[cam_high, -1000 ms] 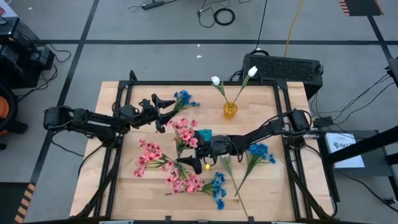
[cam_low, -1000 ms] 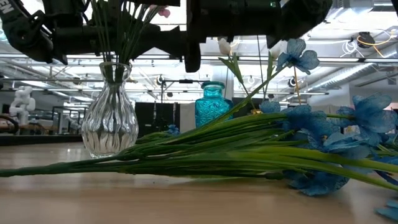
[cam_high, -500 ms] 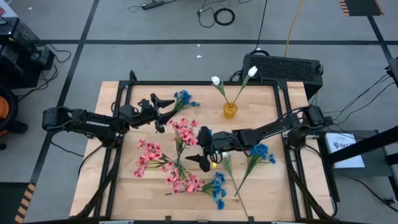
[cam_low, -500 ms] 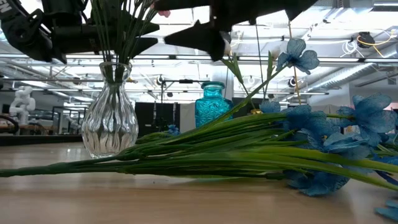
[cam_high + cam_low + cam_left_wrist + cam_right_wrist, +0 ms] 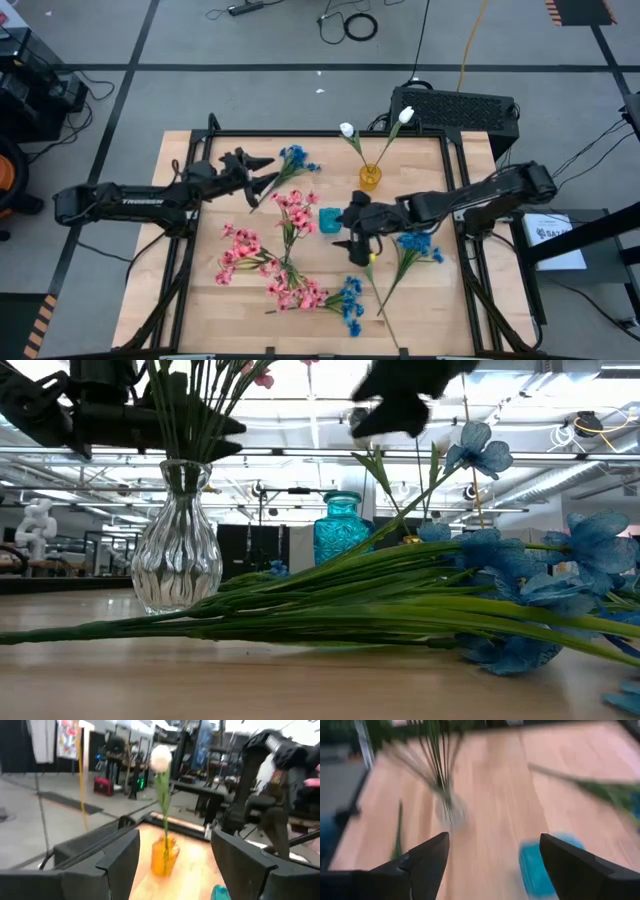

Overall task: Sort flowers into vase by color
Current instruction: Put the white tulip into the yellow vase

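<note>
Overhead: pale wood worktop [image 5: 200, 300], ribbed clear-glass vase [image 5: 178, 550], faceted teal vase [image 5: 341, 525]. Left tool [image 5: 262, 172] and right tool [image 5: 357, 240] both wide, empty.

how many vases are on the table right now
3. A clear glass vase holding pink sprays stands at the table's middle, a teal vase sits just beside the right gripper, and an orange vase with white tulips is near the far edge. None seem hidden.

Both end effectors, left [image 5: 262, 172] and right [image 5: 352, 232], gape empty.
</note>
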Available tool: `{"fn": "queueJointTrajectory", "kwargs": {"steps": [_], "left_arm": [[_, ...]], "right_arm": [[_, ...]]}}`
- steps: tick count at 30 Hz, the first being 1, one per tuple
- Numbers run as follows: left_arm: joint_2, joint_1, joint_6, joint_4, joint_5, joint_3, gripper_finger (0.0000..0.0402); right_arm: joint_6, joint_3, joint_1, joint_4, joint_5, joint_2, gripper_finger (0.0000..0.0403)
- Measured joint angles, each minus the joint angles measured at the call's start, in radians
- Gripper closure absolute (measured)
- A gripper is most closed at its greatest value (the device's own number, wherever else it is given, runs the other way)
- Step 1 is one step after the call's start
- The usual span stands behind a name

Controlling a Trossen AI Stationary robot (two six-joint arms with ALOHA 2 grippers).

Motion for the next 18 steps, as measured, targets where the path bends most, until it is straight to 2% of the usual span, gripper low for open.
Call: {"fn": "queueJointTrajectory", "kwargs": {"steps": [4, 8, 10, 13, 18], "left_arm": [[-0.031, 0.018, -0.041, -0.093, -0.041, 0.0, 0.0164], [-0.032, 0.023, -0.075, -0.147, -0.056, 0.0, 0.019], [-0.03, 0.022, -0.094, -0.171, -0.061, 0.0, 0.0203], [-0.03, 0.022, -0.124, -0.215, -0.1, 0.0, 0.022], [-0.03, 0.021, -0.152, -0.299, -0.134, 0.0, 0.0238]], "right_arm": [[0.003, 0.0, 0.018, -0.214, 0.0, -0.073, 0.0101], [0.023, -0.022, 0.071, -0.309, 0.0, -0.153, 0.0101], [0.028, -0.079, 0.117, -0.26, 0.0, -0.198, 0.0101], [0.047, -0.208, 0.186, -0.089, 0.021, -0.241, 0.0101], [0.072, -0.398, 0.237, 0.205, 0.197, -0.25, 0.0101]]}}
